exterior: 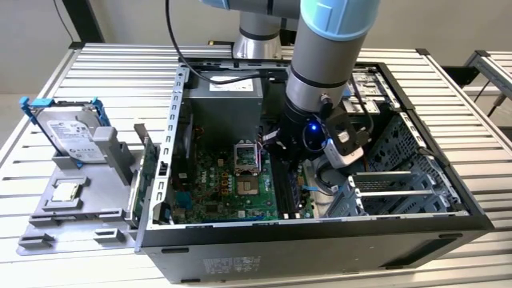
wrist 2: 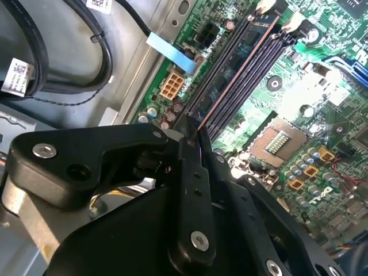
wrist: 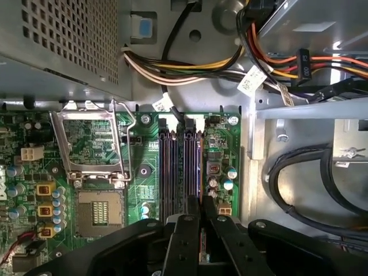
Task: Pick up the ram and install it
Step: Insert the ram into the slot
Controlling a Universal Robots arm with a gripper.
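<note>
In the second wrist view the ram (wrist 2: 237, 70) is a thin blue-green stick standing on edge along the black memory slots (wrist 2: 253, 69) of the motherboard. Its thin top edge runs straight out from between my fingers. My gripper (wrist 2: 192, 129) is shut on the near end of the ram. In the first wrist view my gripper (wrist: 201, 202) hangs right over the memory slots (wrist: 179, 167), beside the empty processor socket (wrist: 100, 210). In the exterior view my gripper (exterior: 298, 157) is deep inside the open computer case (exterior: 320, 234), low over the green motherboard (exterior: 232, 192).
A grey tray (exterior: 80, 216) at the exterior view's left holds a hard drive (exterior: 74, 137) in a blue frame and a small square processor chip (exterior: 64, 191). Cable bundles (wrist: 190, 72) and the drive cage (exterior: 400, 186) crowd the case around the arm.
</note>
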